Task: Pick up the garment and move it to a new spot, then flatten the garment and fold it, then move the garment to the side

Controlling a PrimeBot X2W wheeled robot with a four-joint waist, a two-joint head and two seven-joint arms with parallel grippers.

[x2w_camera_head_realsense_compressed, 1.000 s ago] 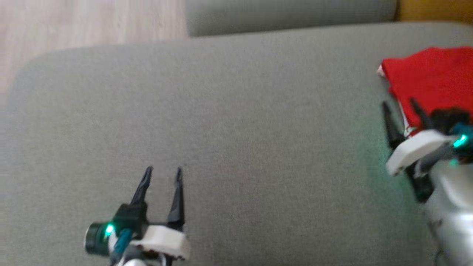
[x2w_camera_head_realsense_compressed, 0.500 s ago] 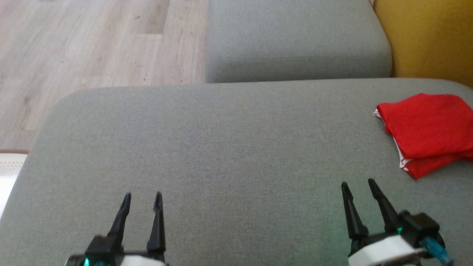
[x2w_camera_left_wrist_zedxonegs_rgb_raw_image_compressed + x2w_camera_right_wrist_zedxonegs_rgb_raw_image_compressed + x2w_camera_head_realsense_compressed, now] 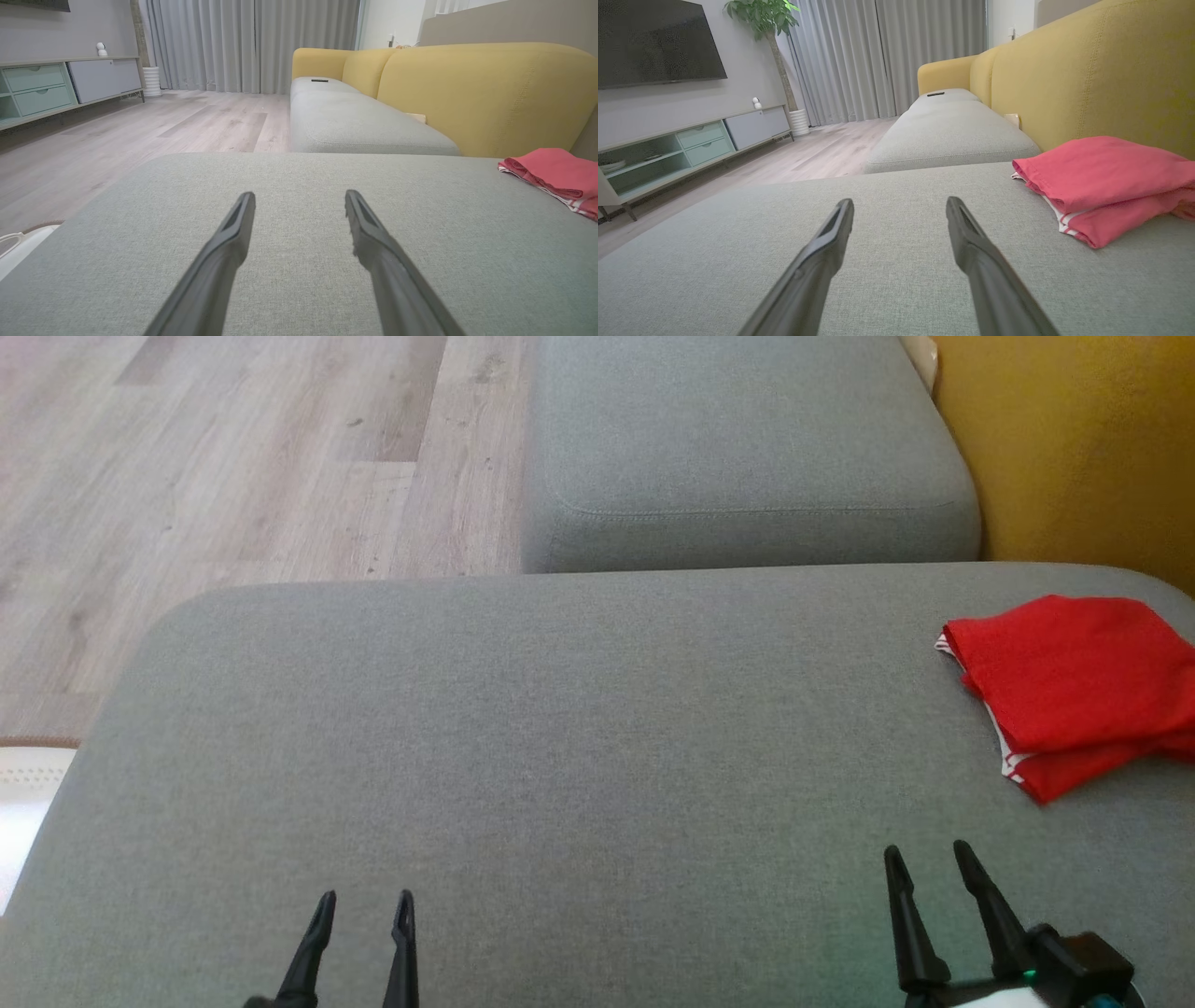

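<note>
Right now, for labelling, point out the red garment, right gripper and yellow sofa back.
red garment point(image 3: 1074, 663): head view, top folded layer
right gripper point(image 3: 926, 847): head view, midway between fingertips
yellow sofa back point(image 3: 1101, 79): right wrist view, front face

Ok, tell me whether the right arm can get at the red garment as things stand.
Probably yes. The right gripper, jaws open, is low over the grey cushion, with the folded red garment ahead and to its right. Bare fabric lies between them, nothing blocking. Exact distance is unclear.

The head camera looked down on the grey cushion point(image 3: 560, 756). Both wrist cameras skimmed it low, sharing the garment point(image 3: 556, 172).
</note>
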